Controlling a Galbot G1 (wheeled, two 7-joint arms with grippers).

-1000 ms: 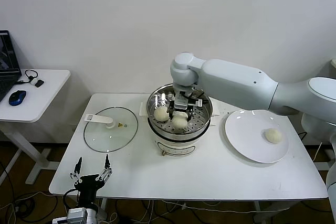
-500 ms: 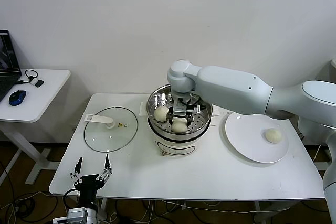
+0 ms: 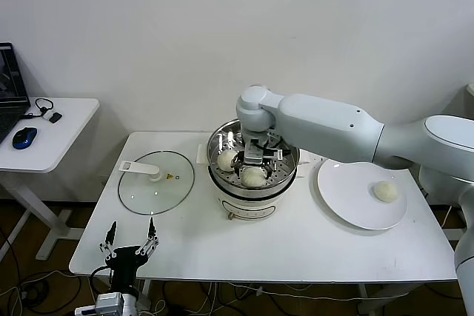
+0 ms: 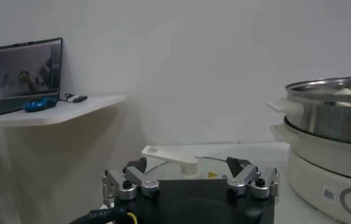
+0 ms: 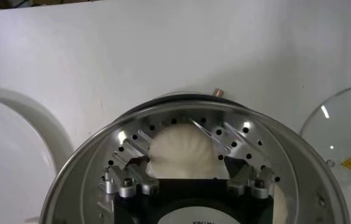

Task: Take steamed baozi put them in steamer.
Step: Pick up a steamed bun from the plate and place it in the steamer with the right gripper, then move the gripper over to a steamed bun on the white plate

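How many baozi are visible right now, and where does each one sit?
3: two baozi in the steamer below the open right gripper, one on the plate. The arm may hide another.

smooth white arm, rounded joints; black end effector with silvery, seemingly screwed fingers.

**White surface carrying steamer, lid and plate**

A white surface is filling the lower middle of the head view. Sitting at its centre is the steamer, a shiny steel pot on a white base. A flat glass lid with a white handle is lying to the steamer's left in the frame, apart from it. A large white plate is resting at the right side, just beside the steamer. A smaller side table is standing at the far left, bearing a blue mouse.
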